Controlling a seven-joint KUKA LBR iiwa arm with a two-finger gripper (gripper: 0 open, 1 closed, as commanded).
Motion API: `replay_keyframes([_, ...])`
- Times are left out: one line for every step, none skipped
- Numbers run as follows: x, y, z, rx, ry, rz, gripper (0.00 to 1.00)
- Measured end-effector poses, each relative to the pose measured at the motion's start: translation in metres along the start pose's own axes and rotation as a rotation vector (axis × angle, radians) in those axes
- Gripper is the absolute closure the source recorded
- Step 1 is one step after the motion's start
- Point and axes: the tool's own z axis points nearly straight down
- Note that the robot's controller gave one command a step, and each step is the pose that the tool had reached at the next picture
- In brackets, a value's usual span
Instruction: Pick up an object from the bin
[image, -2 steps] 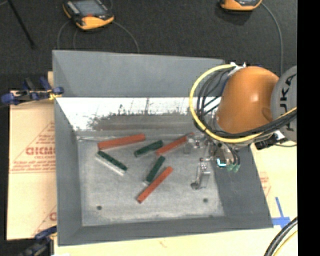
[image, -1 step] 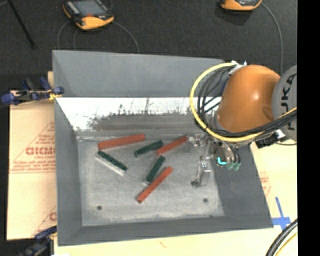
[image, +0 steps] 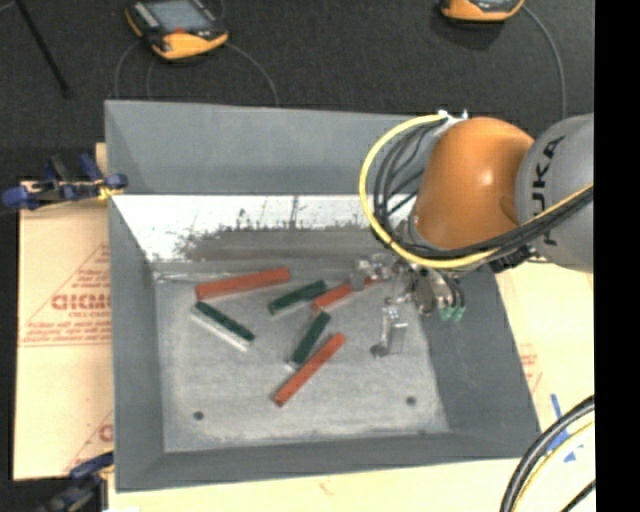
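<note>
Grey metal bin (image: 135, 350): my end effector (image: 388, 335) hung toward its right side, just beside a short red stick (image: 335, 295) and a green stick (image: 310, 338); open or closed, I could not tell.

bright light in the bin (image: 250, 215)
its back wall shines white, the orange cover (image: 470, 180) glows softly, and the floor beyond the cardboard is dark.
</note>
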Motion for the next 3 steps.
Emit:
replay_keyframes([-0.009,0.021,0.041,-0.002,0.004,-0.243,0.00])
replay_keyframes([0.011,0.083,0.083,-0.003,0.004,-0.290,0.00])
replay_keyframes([0.011,0.032,0.126,-0.003,0.004,-0.506,1.00])
